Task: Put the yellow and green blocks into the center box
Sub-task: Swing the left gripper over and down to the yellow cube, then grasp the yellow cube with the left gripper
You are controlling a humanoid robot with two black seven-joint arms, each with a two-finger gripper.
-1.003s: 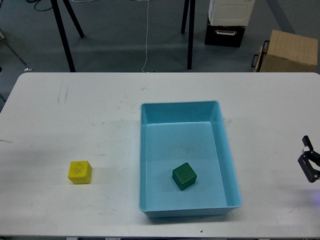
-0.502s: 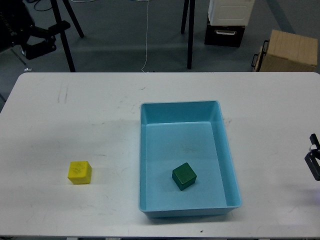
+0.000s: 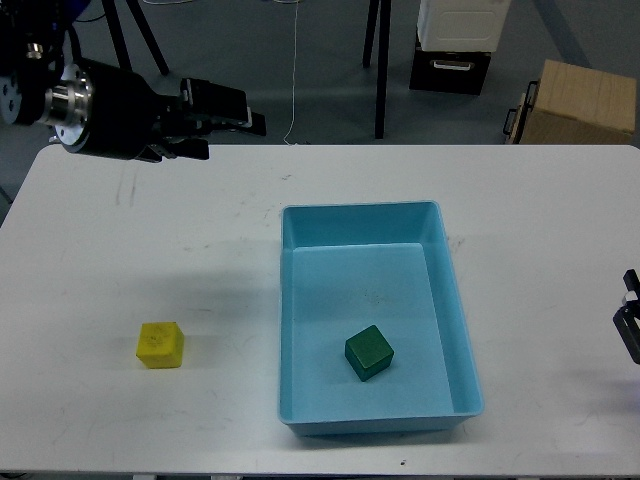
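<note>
The yellow block sits on the white table at the front left. The green block lies inside the light-blue box at the table's center, toward its near end. My left gripper hangs above the table's far left edge, well behind and above the yellow block. Its two dark fingers stand apart and hold nothing. Only a small dark part of my right gripper shows at the right edge, beside the box, and its fingers cannot be told apart.
Beyond the table's far edge stand black stand legs, a white-and-black case and a wooden cabinet on the floor. A thin cable hangs down behind the table.
My left arm has swung in from the upper left corner toward the right, over the table's far left edge. My right gripper has drawn back slightly toward the right edge. The blocks have not moved.
</note>
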